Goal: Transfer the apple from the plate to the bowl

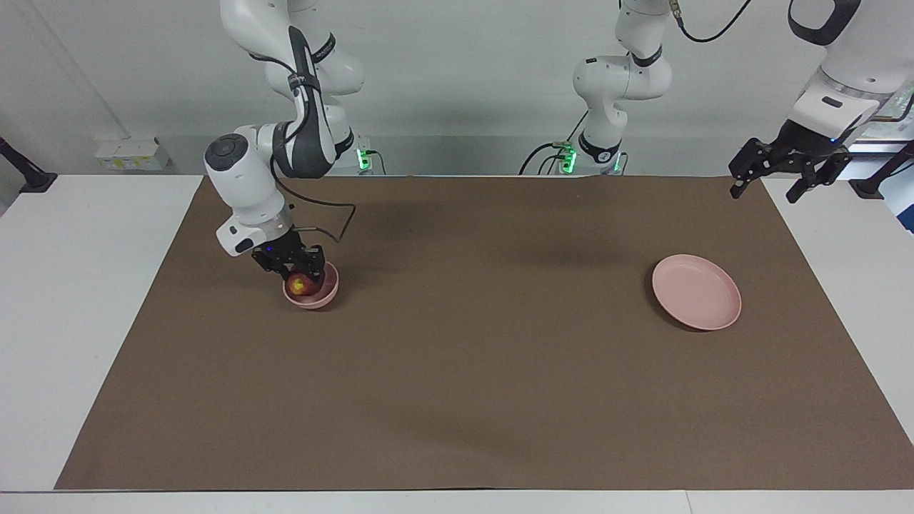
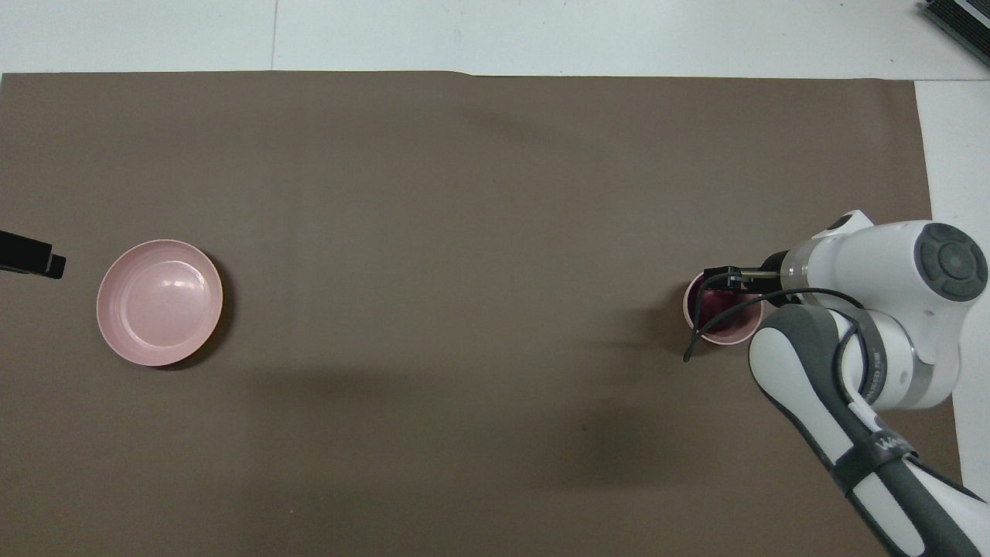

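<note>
At the left of the facing view, the right gripper (image 1: 298, 270) reaches down into the bowl (image 1: 312, 295), its fingers open around the apple (image 1: 301, 285) sitting inside it. The plate (image 1: 696, 291) lies bare at the right on the desk (image 1: 457, 371). The left gripper (image 1: 785, 171) waits at upper right, fingers spread.

A robotics lab: two white jointed robot arms (image 1: 285, 143) are mounted by a plain white surface (image 1: 86, 300) under a brown paper sheet (image 1: 464, 357), against a bare wall with green-lit control boxes (image 1: 568, 158).
</note>
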You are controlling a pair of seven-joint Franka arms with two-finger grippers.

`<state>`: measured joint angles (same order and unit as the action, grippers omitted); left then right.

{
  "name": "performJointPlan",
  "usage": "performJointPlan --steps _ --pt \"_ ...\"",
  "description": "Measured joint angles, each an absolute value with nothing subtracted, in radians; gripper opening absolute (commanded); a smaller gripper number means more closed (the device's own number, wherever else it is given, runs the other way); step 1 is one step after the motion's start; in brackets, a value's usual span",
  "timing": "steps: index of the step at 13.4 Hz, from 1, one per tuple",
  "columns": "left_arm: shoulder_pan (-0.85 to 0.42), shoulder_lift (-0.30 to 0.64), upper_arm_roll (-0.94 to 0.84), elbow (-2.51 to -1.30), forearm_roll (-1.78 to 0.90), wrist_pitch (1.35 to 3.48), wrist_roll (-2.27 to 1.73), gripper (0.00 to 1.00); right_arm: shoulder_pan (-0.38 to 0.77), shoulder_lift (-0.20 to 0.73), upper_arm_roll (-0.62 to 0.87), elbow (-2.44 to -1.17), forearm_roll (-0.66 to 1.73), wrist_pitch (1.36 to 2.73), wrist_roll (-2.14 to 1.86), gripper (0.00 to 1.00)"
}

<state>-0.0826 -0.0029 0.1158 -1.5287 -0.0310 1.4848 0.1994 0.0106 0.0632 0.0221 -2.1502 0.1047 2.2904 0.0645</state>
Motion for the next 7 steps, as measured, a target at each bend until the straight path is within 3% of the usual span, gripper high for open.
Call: performJointPlan --steps 7 --pt "-0.083 -0.008 0.114 -1.529 -0.021 1.46 0.199 1.0 0.002 0.045 0.006 -1.792 0.052 1.815 0.077 1.0"
